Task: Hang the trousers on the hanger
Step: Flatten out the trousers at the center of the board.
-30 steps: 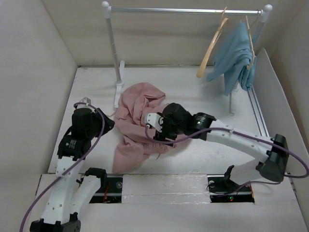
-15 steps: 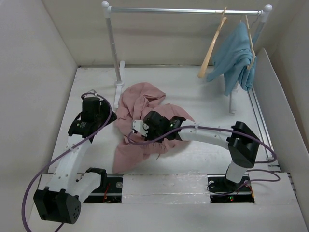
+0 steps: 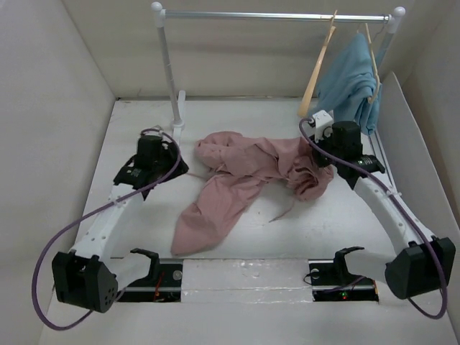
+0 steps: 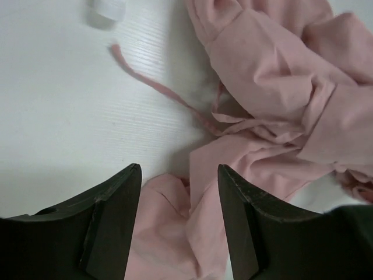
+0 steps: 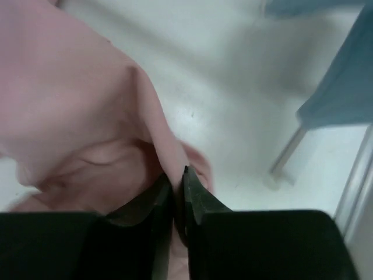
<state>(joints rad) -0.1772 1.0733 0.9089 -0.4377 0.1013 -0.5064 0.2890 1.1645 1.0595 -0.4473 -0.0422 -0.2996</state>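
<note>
The dusty-pink trousers lie stretched across the table, with one leg trailing toward the near edge. My right gripper is shut on a fold of the trousers at their right end; in the right wrist view the jaws pinch the cloth. At their left end my left gripper is part open, well above the table. In the left wrist view pink cloth and a drawstring lie below the left gripper. The pale wooden hanger hangs on the rail, just beyond my right gripper.
A white clothes rail spans the back, its left post footed near my left gripper. A light-blue garment hangs on its own hanger at the right end. White walls close in the table on both sides.
My right gripper closed on the trousers and dragged them right, toward the hanger, spreading the heap out. My left arm reached farther forward beside the trousers' left end.
</note>
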